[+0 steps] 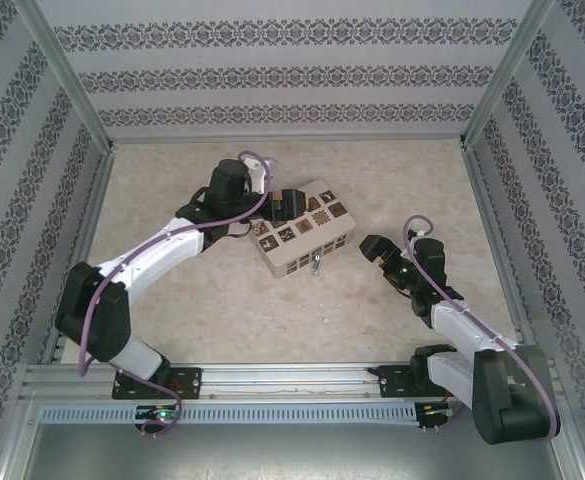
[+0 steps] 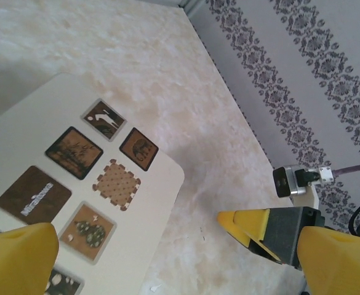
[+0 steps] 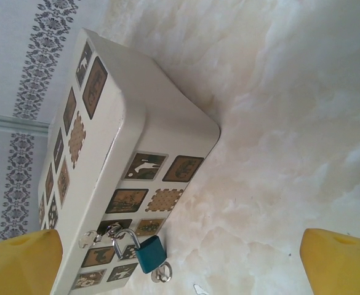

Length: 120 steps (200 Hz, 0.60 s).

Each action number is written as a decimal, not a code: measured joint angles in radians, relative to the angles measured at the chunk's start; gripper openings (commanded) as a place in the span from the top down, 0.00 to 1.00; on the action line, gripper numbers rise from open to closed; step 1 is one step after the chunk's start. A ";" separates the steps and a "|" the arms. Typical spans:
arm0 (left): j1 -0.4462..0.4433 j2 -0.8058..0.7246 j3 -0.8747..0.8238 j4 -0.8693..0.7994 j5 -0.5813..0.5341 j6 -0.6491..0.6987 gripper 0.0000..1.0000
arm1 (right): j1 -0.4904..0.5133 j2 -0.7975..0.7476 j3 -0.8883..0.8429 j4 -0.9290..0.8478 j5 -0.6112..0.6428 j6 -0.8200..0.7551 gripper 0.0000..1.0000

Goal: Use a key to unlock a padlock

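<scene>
Right wrist view: the right fingers are spread wide with nothing between them, hanging above bare table. Just ahead of them, low on the front wall of the box, the padlock hangs with its shackle passed through a small metal hasp. The shackle looks open. A small silvery ring touches the underside of the padlock; it may be the head of the key, but I cannot tell for sure.

In the left wrist view the left fingers are also wide open and hold nothing. One tip is over the lid of the box, the other over the table beside its corner.

From the top camera the left arm reaches to the far side of the box, and the right fingers are near its right end, apart from it.

My judgement – the task is at or near its end. No key is gripped and the padlock is already open. What is left is little or nothing.
</scene>
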 measured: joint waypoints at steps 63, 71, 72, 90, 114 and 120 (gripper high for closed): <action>-0.007 0.177 0.162 -0.047 0.035 0.053 0.00 | 0.000 0.000 0.000 -0.020 -0.008 0.000 0.02; -0.007 0.195 0.178 -0.051 0.039 0.058 0.01 | -0.003 0.000 0.000 -0.023 -0.011 0.000 0.02; -0.007 0.198 0.180 -0.052 0.039 0.059 0.00 | -0.004 0.000 0.000 -0.024 -0.011 0.000 0.02; -0.007 0.235 0.208 -0.061 0.050 0.065 0.00 | -0.007 0.000 0.000 -0.029 -0.014 -0.001 0.02; -0.007 0.280 0.231 -0.068 0.066 0.068 0.00 | -0.006 0.002 0.000 -0.032 -0.017 -0.011 0.02; -0.007 0.288 0.232 -0.068 0.069 0.068 0.01 | -0.006 0.003 0.000 -0.032 -0.018 -0.012 0.01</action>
